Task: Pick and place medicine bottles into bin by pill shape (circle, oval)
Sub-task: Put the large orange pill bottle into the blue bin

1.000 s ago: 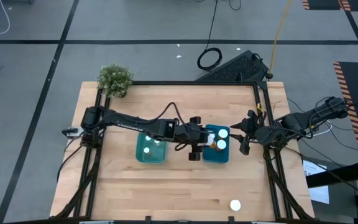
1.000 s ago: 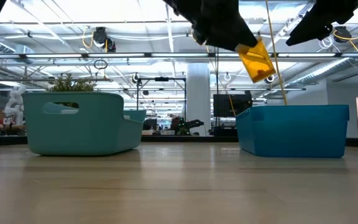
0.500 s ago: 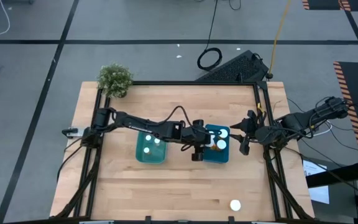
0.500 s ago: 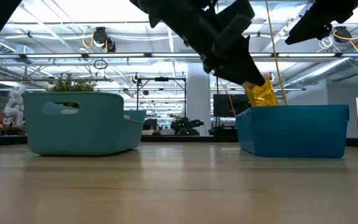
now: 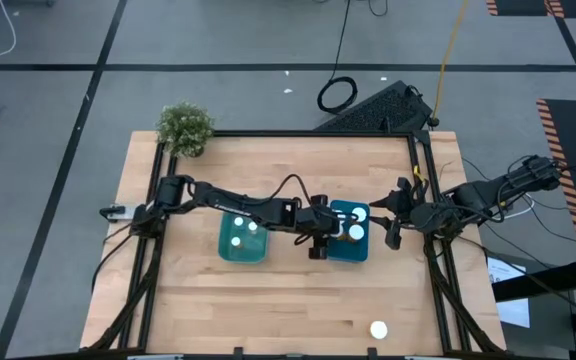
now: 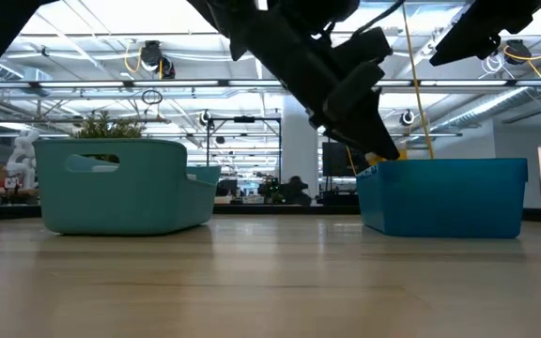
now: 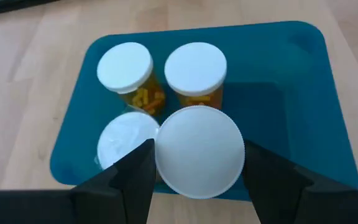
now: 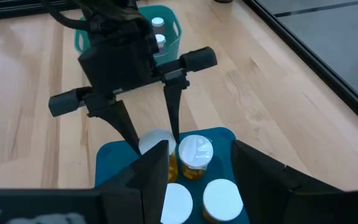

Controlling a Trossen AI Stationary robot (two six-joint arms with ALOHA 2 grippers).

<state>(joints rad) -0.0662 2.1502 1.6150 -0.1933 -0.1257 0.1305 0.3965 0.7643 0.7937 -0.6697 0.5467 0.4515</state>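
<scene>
**Left gripper lowers an orange bottle into the blue bin**

Compared with 1 second ago, my left gripper [image 5: 330,233] has descended. Then the orange bottle [image 7: 197,151] hung clear above the blue bin [image 6: 440,195] in the low view; now only a sliver of orange shows at the rim, so the bottle is inside the walls. My fingers [image 8: 173,112] are closed on it, pinching just below its white cap, as the right wrist view shows.

3 other white-capped bottles [image 7: 125,67] stand in this bin, 2 with orange bodies visible. The teal bin [image 5: 243,238] beside it holds 3 white-capped bottles [image 5: 236,240]. 1 white-capped bottle [image 5: 378,329] stands alone near the table's front edge, well apart from both bins.

My right gripper [image 5: 392,218] waits just beside the blue bin's right wall, its fingers spread and empty.

I judge this placement nearly complete: releasing and withdrawing upward should finish it. The lone bottle then remains to be sorted. Neighbouring caps stand close, so a sideways exit could tip them.
</scene>
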